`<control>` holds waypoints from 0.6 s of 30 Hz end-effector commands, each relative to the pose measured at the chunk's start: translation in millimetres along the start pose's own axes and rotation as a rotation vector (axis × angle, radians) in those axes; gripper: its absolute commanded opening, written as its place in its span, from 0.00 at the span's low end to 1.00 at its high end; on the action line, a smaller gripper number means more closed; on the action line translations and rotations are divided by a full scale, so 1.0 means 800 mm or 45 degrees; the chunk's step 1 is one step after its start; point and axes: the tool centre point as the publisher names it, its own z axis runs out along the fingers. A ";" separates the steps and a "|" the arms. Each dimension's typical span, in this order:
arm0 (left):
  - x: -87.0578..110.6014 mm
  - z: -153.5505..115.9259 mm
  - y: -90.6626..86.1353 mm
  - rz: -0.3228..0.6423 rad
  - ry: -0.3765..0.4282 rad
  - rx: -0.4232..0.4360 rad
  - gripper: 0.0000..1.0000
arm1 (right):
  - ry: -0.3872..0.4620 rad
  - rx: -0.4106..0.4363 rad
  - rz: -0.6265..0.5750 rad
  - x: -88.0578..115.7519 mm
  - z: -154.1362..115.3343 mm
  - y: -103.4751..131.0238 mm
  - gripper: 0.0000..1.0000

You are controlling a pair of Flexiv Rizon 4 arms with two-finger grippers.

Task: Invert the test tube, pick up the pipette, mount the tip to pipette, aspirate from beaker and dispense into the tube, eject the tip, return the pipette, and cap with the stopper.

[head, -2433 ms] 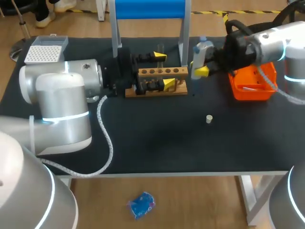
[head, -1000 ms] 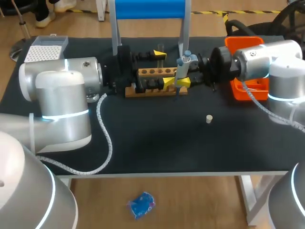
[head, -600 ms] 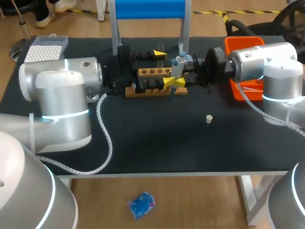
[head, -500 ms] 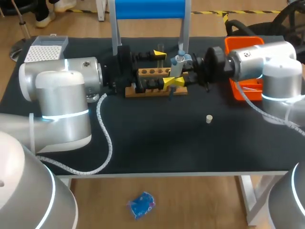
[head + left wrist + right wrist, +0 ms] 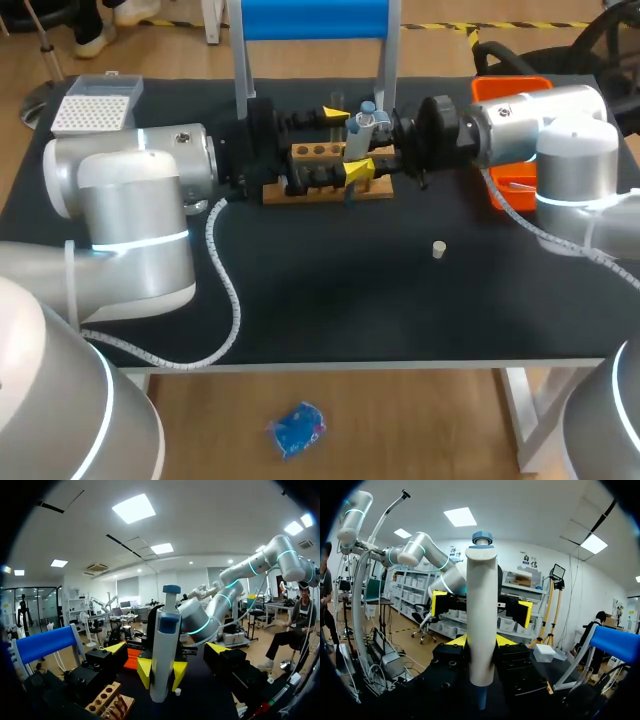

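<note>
A white pipette (image 5: pixel 366 122) with a blue plunger stands upright above the wooden test tube rack (image 5: pixel 318 153). My right gripper (image 5: pixel 362 152) is shut on its body. In the right wrist view the pipette (image 5: pixel 481 615) sits between the yellow tips of my right gripper (image 5: pixel 481 641). My left gripper (image 5: pixel 343 143) is open wide, one finger on each side of the rack. In the left wrist view the pipette (image 5: pixel 165 630) stands between the spread fingers of my left gripper (image 5: pixel 166 649) without touching them. A small white stopper (image 5: pixel 438 248) lies on the mat. I see no beaker.
A tip box (image 5: pixel 95 102) sits at the back left. An orange tray (image 5: pixel 505 90) stands at the back right, partly behind my right arm. A blue-topped frame (image 5: pixel 312 18) stands behind the rack. A white cable (image 5: pixel 228 300) trails from my left arm across the mat.
My right arm has carried the pipette leftward, from beside the orange tray to above the rack, between my left gripper's fingers. My left arm has stayed put.
</note>
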 end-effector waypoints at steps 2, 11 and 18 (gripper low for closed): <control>0.000 0.006 0.002 0.003 -0.015 0.007 1.00 | 0.012 -0.013 -0.003 -0.007 0.005 -0.004 0.00; -0.001 0.007 0.003 -0.006 -0.020 0.002 1.00 | 0.020 -0.008 0.006 -0.009 0.009 -0.008 0.00; 0.000 0.009 0.005 -0.009 -0.015 -0.002 0.90 | 0.022 -0.009 0.012 -0.010 0.010 -0.009 0.00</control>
